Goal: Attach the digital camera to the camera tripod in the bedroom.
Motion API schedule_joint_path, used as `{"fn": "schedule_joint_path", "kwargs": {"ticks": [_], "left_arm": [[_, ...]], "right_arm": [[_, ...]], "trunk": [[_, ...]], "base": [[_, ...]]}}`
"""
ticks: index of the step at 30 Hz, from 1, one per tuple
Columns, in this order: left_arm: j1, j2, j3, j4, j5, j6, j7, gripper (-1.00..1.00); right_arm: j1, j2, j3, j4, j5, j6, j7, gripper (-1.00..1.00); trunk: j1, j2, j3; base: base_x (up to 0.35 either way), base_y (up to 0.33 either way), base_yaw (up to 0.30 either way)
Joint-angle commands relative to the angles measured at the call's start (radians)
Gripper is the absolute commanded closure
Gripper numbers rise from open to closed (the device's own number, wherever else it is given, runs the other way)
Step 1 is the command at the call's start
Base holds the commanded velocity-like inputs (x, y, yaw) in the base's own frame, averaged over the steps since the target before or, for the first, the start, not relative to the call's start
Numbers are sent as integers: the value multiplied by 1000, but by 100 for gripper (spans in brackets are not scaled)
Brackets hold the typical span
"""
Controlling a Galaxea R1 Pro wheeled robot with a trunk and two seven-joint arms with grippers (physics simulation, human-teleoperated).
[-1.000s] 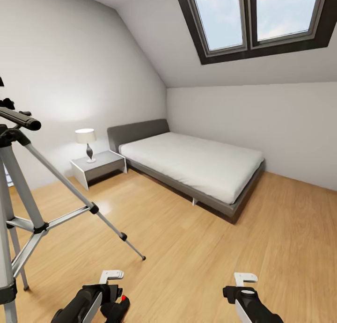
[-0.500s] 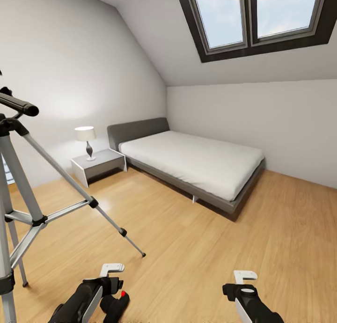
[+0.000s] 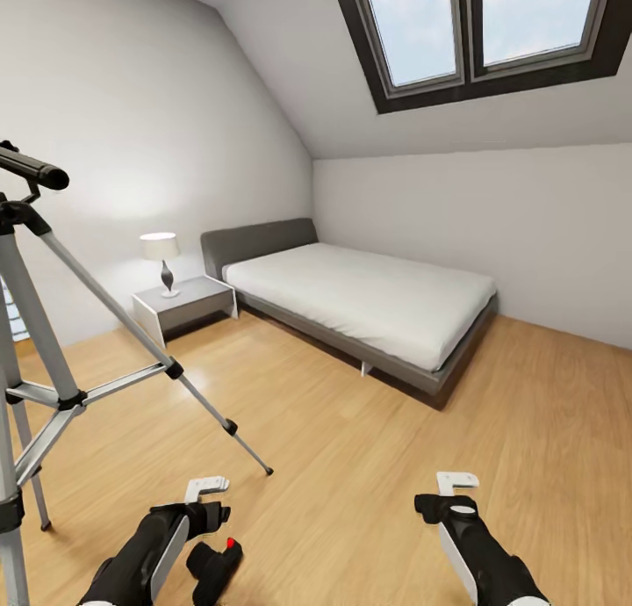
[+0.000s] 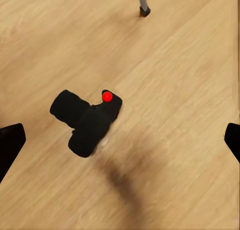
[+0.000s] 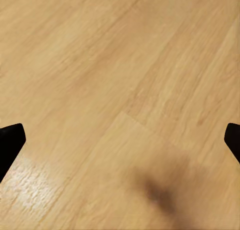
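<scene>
The digital camera [image 3: 211, 567] lies on the wood floor, matte black with its red button [image 4: 107, 96] facing up. In the left wrist view the digital camera [image 4: 86, 121] sits below and between the two dark fingertips, which do not touch it. My left gripper [image 3: 207, 486] hovers over it, open and empty. My right gripper [image 3: 458, 480] hangs open over bare floor further right. The camera tripod [image 3: 53, 342] stands at the left, silver legs spread, its black pan handle [image 3: 33, 169] pointing right. One tripod foot [image 4: 144, 11] shows near the camera.
This is the bedroom, with a low grey bed [image 3: 369, 312] and white mattress against the far wall. A nightstand [image 3: 186, 306] with a lamp [image 3: 161, 253] stands beside it, and a skylight [image 3: 478, 35] is overhead. Open wood floor [image 3: 369, 465] lies between me and the bed.
The whole picture has shifted a little, so the head camera moved. Both arms reach further into view, and the grippers stay open. The digital camera still lies on the floor.
</scene>
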Motion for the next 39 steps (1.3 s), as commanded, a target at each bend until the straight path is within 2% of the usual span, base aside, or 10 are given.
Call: {"fn": "schedule_joint_path", "kwargs": {"ticks": [1, 4, 10, 15, 16, 20, 23, 26, 32, 39], "left_arm": [[0, 0, 4, -21, 11, 22, 0, -100], [0, -2, 6, -94, 15, 73, -2, -100], [0, -6, 6, -197, 17, 115, -4, -100], [0, -13, 6, -346, 19, 199, -5, -100], [0, -15, 6, -399, 19, 237, -5, -100], [0, -16, 6, -503, 19, 312, -5, -100], [0, -17, 6, -539, 22, 338, -6, -100], [0, -20, 5, -551, 20, 348, -6, -100], [0, -46, 1, -561, 19, 357, -6, -100], [0, -52, 0, -560, 23, 359, -6, -100]], "right_arm": [[0, 0, 0, -24, -2, 30, -1, -100], [0, 0, 0, -114, -6, 118, 11, -100], [0, -2, 0, -242, -9, 210, 53, -100], [0, -3, -2, -383, -11, 329, 109, -100], [0, -3, -2, -430, -11, 379, 125, -100], [0, -2, -3, -535, -10, 493, 147, -100], [0, 0, -2, -596, -11, 551, 154, -100], [0, 1, -1, -624, -10, 575, 156, -100], [0, 3, 0, -657, 0, 602, 155, -100], [0, 4, -2, -666, 6, 639, 149, -100]], "trunk": [[4, -8, -4], [15, -29, -14], [38, -71, -33], [57, -106, -48], [61, -113, -51], [77, -141, -64], [88, -162, -73], [100, -183, -83], [123, -225, -101], [126, -226, -129]], "base": [[0, 0, 0], [0, 0, 0], [0, 0, 0], [0, 0, 0], [0, 0, 0], [0, 0, 0], [0, 0, 0], [0, 0, 0], [0, 0, 0], [0, 0, 0]]}}
